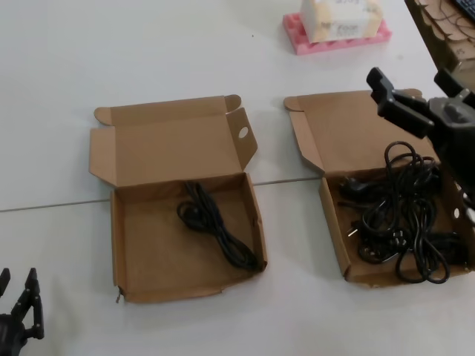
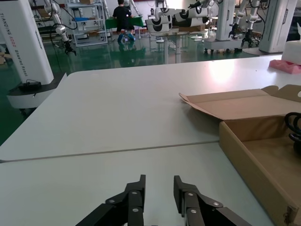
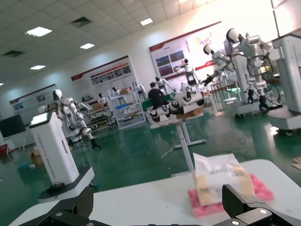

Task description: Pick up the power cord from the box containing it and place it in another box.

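Note:
The box containing the power cords lies at the right with its lid open, and several black power cords are tangled inside. The other box, with a ragged front wall and a torn corner, lies at the left and holds one bundled cord. My right gripper is open and empty, raised above the back of the right box; in the right wrist view it faces across the table. My left gripper is nearly closed and empty, parked low at the front left, also shown in the left wrist view.
A pink foam block with a tissue packet sits at the back of the table and also shows in the right wrist view. The left box's side wall stands to the right of my left gripper. A table seam runs between the boxes.

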### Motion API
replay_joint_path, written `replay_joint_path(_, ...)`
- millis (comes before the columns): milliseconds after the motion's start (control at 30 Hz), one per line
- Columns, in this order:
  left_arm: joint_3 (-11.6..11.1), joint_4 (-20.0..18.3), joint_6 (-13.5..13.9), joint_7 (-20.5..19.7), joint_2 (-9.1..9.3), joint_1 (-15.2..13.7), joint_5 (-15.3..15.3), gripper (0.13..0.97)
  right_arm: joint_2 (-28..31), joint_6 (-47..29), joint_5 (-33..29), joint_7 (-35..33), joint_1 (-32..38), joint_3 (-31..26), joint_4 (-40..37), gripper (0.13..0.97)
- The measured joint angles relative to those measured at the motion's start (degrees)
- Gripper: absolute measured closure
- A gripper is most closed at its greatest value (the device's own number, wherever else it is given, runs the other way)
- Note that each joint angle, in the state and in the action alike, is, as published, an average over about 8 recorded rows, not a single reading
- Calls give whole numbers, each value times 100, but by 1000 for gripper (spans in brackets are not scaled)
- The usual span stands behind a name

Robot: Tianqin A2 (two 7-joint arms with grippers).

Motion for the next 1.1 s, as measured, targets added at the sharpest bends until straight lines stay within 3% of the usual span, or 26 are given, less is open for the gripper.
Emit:
replay_joint_path(333, 0, 0, 0, 0, 0, 0, 0, 741, -11, 447, 102, 0, -376, -260, 47, 129)
replay_joint_path(900, 0, 0, 0, 0, 0, 0, -1, 347, -31, 1207, 275, 0, -1018, -703, 127, 129)
replay_joint_path(1100, 0, 0, 0, 0, 0, 0, -1, 313, -38, 1482, 337, 0, -1249, -863, 157, 129)
